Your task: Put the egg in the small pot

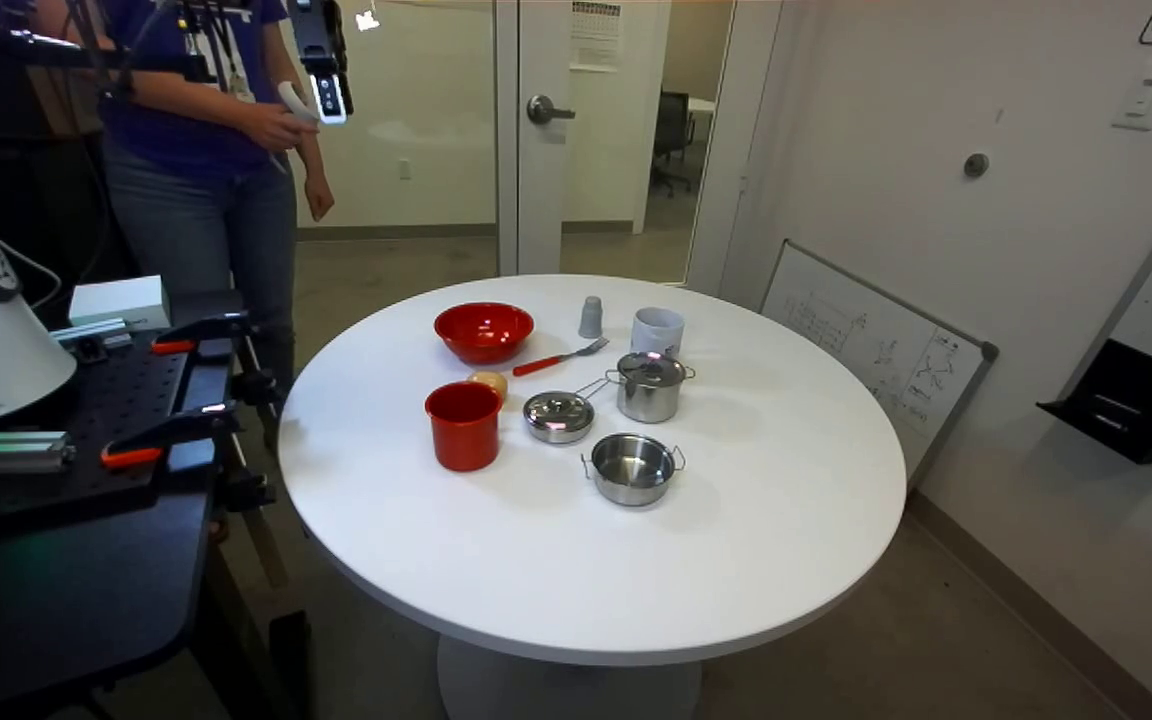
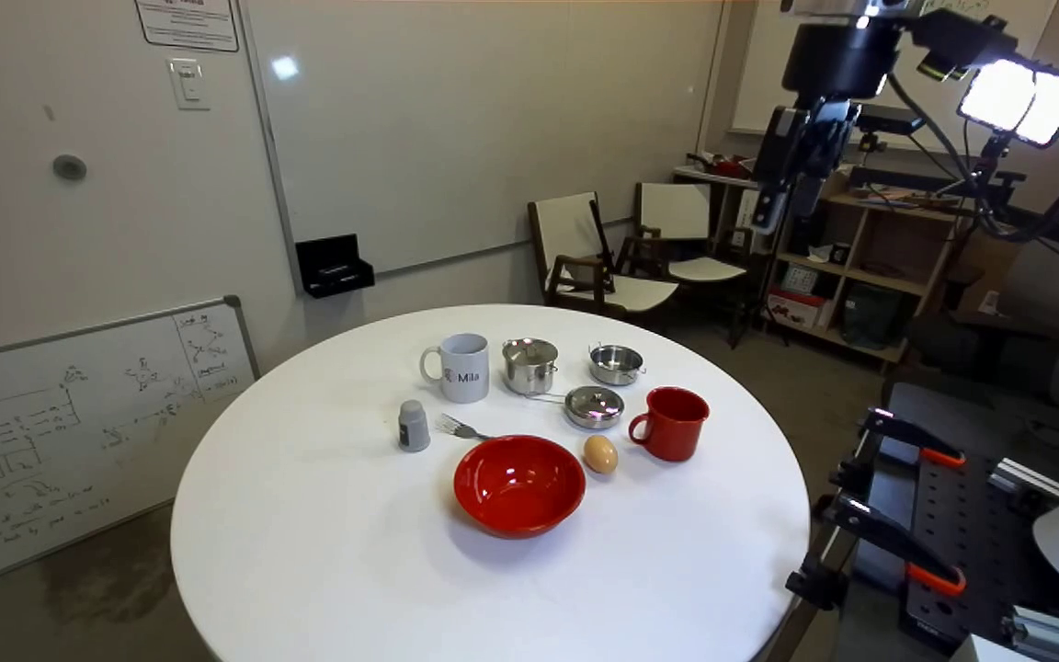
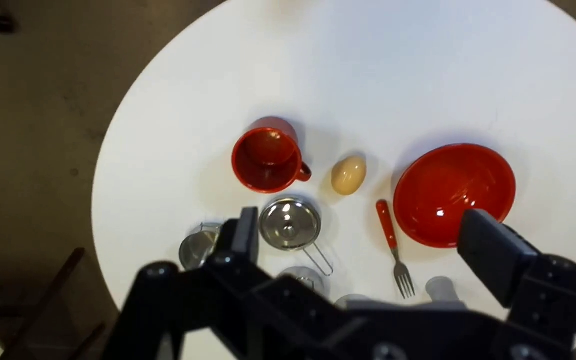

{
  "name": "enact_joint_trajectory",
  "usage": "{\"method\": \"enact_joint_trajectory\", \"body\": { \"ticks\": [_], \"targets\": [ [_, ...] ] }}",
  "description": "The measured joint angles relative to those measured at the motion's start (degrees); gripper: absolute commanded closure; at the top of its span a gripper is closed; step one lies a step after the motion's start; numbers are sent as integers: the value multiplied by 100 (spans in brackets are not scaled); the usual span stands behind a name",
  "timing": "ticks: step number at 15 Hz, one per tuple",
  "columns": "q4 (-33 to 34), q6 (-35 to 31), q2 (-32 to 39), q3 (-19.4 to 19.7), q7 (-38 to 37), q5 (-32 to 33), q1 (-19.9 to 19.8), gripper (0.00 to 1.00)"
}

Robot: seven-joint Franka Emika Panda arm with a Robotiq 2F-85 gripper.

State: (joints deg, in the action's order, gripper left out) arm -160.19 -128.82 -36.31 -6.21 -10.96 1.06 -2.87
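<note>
Gripper (image 3: 360,227), jaws apart and empty, hangs high; the egg (image 3: 349,176) lies on the table (image 3: 193,100) between red cup (image 3: 268,159) and red bowl (image 3: 454,195). Reaching it seems the step in hand; the next move calls for a gentle pinch, before the small pot (image 1: 633,482).

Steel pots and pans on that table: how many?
3: lidded steel pan beside the red mug; lidded steel pot beside the white mug; low open steel pot near both lidded ones.
</note>
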Motion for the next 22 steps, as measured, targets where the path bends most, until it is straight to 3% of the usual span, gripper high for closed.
{"method": "enact_joint_trajectory", "body": {
  "ticks": [7,13,17,22],
  "targets": [
    [206,-1421,1785,87,292,-191,512,0],
    [352,-1482,2019,139,370,-202,553,0],
    [263,-1652,2149,135,-89,-86,320,0],
    [274,-2611,3067,134,-874,249,-7,0]
  ]
}}
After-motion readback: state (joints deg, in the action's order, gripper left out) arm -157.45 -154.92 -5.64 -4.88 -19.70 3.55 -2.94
